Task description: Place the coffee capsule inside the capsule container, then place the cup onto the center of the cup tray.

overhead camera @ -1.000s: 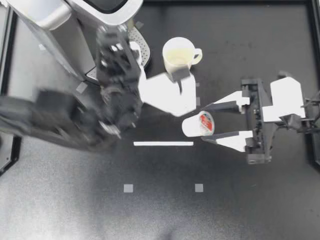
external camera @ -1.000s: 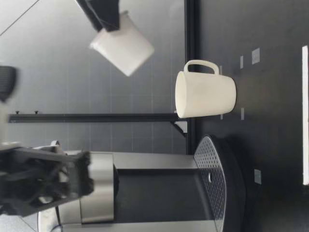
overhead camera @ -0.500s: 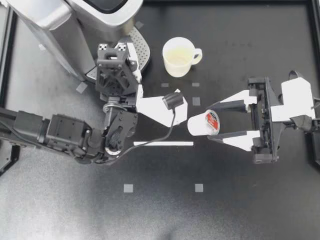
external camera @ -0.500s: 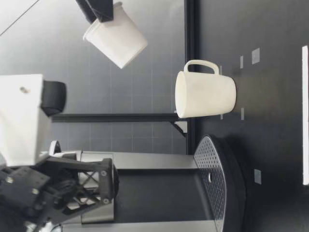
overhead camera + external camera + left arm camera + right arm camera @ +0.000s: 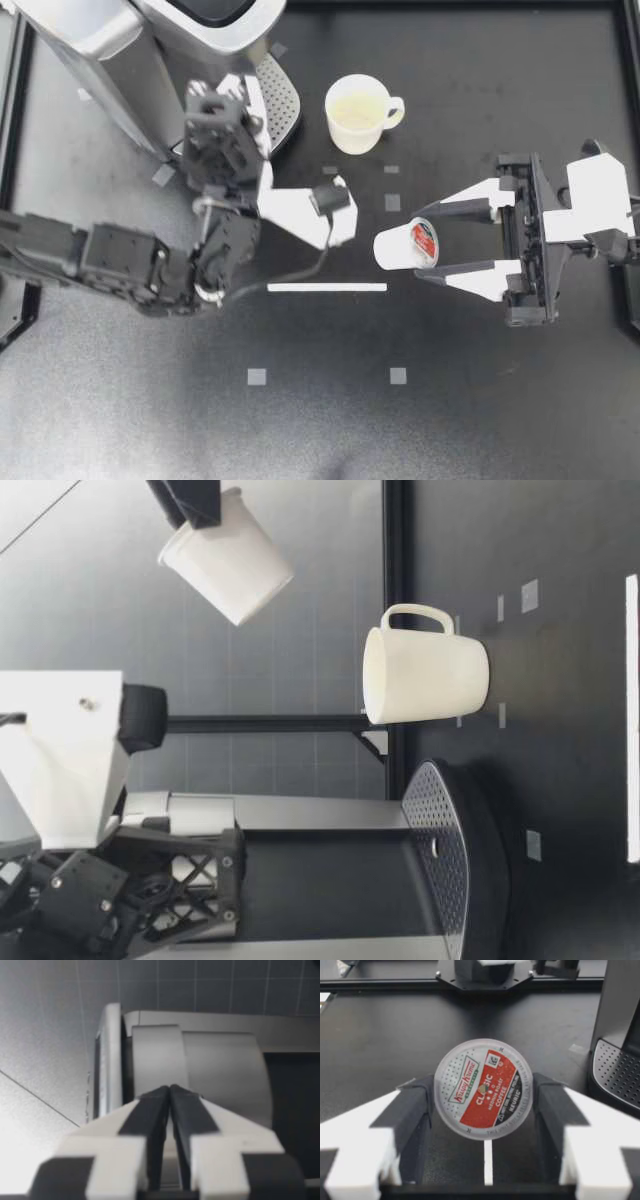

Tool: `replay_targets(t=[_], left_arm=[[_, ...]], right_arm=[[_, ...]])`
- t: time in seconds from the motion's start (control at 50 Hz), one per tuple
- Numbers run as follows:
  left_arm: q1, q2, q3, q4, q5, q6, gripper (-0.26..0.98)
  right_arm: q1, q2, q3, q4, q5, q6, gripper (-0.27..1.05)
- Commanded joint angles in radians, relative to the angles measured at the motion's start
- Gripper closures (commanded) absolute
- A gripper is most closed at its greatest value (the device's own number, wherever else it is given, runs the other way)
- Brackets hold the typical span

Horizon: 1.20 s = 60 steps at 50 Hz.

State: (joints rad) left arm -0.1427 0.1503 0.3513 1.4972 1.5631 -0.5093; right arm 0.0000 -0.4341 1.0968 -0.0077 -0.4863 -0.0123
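Note:
My right gripper (image 5: 427,243) is shut on the white coffee capsule (image 5: 403,246), held on its side well above the table with its red-printed foil lid (image 5: 482,1088) facing the wrist. The capsule (image 5: 228,568) hangs higher than the cream cup (image 5: 356,112), which stands upright on the table beside the machine's perforated cup tray (image 5: 281,95). My left gripper (image 5: 222,102) is shut on nothing, raised in front of the silver coffee machine (image 5: 140,40). Its fingertips (image 5: 169,1092) point at the machine's lid (image 5: 165,1057). The capsule container is not visible.
A white tape line (image 5: 327,287) and small grey tape squares (image 5: 257,377) mark the black table. The left arm (image 5: 110,265) stretches across the table's left half. A black frame rail (image 5: 628,120) borders the right side.
My left arm swung its gripper back toward the machine and lowered it. My right gripper kept hold of the capsule, drifted slightly right and lifted it a little.

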Motion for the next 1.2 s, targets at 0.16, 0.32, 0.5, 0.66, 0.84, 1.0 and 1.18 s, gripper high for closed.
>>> replay_targets(t=[0.16, 0.32, 0.5, 0.66, 0.84, 1.0, 1.18], left_arm=[[0.028, -0.058, 0.015, 0.046, 0.003, -0.003, 0.56], [0.043, -0.066, 0.02, 0.049, -0.006, -0.003, 0.56], [0.043, -0.078, 0.009, 0.095, -0.002, -0.002, 0.56], [0.043, -0.106, 0.008, 0.13, 0.005, -0.002, 0.56], [0.051, -0.152, 0.018, 0.156, 0.017, -0.006, 0.56], [0.06, -0.179, 0.009, 0.166, 0.003, -0.054, 0.56], [0.066, -0.222, 0.018, 0.166, -0.021, -0.137, 0.56]], right_arm=[[-0.006, -0.008, -0.011, -0.002, -0.023, -0.003, 0.3], [-0.006, -0.012, -0.011, -0.002, -0.023, -0.002, 0.3], [-0.006, -0.017, -0.011, -0.002, -0.025, -0.002, 0.3], [-0.006, -0.015, -0.012, -0.002, -0.023, 0.0, 0.3], [-0.006, -0.017, -0.015, -0.002, -0.025, 0.0, 0.3], [-0.006, -0.017, -0.018, -0.002, -0.025, 0.0, 0.3], [-0.006, -0.026, -0.021, -0.002, -0.025, 0.0, 0.3]])
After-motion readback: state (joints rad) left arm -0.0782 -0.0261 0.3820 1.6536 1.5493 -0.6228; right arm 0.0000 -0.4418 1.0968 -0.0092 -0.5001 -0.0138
